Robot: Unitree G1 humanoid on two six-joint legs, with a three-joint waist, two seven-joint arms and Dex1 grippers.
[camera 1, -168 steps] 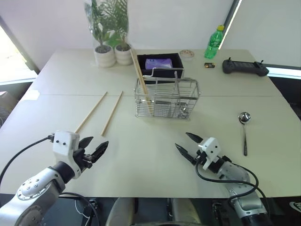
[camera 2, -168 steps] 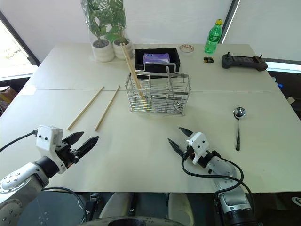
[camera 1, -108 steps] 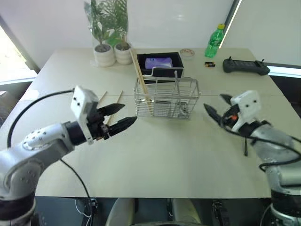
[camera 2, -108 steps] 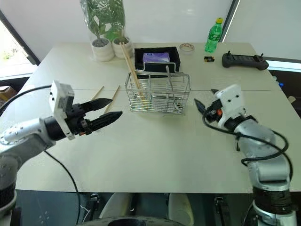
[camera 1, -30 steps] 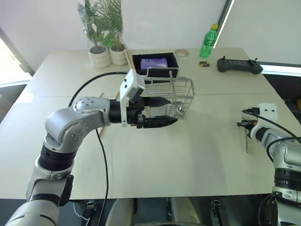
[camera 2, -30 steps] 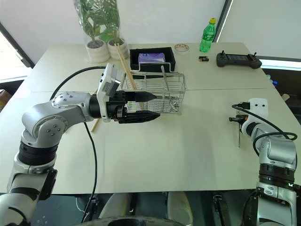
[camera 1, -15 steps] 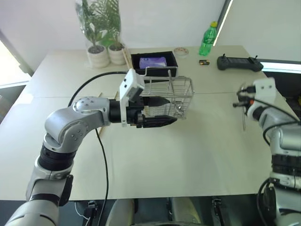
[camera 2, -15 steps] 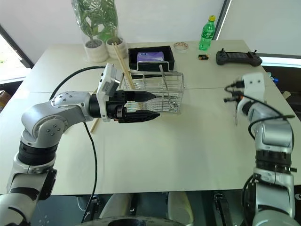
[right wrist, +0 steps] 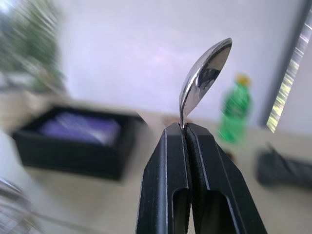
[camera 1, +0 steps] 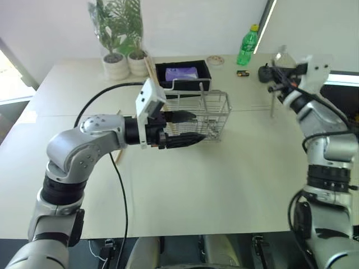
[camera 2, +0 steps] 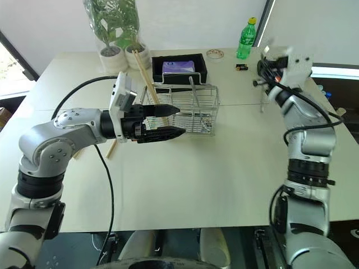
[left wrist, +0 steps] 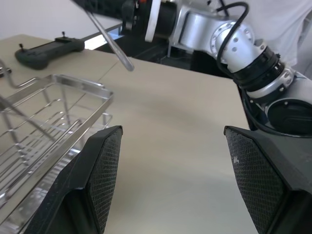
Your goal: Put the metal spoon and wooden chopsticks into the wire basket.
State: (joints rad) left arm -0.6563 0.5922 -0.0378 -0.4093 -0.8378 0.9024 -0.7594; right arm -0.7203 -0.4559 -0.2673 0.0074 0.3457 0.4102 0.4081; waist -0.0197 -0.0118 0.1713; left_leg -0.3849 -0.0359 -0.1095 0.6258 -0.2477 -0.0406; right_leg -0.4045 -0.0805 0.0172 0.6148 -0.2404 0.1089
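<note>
The right end effector (right wrist: pixel 185 134) is pinched tight on the neck of the spoon (right wrist: pixel 204 80), held high above the far right part of the worktop (camera 1: pixel 224 179), bowl uppermost and the thin handle hanging down below the fingers. The basket (camera 1: pixel 202 115) stands near the middle of the worktop, to the left of and lower than the spoon, so the coming move is likely a carry leftward and a lowering, handle first, into one of its compartments. The left end effector (camera 1: pixel 182 128), its fingers spread wide and holding nothing, points level across the front of the basket, just beside its near wall. One pair of chopsticks (camera 2: pixel 145 75) already leans upright in the basket's left compartment. More chopsticks (camera 2: pixel 110 148) lie on the worktop partly hidden under the left arm, which is the nearer one to them.
</note>
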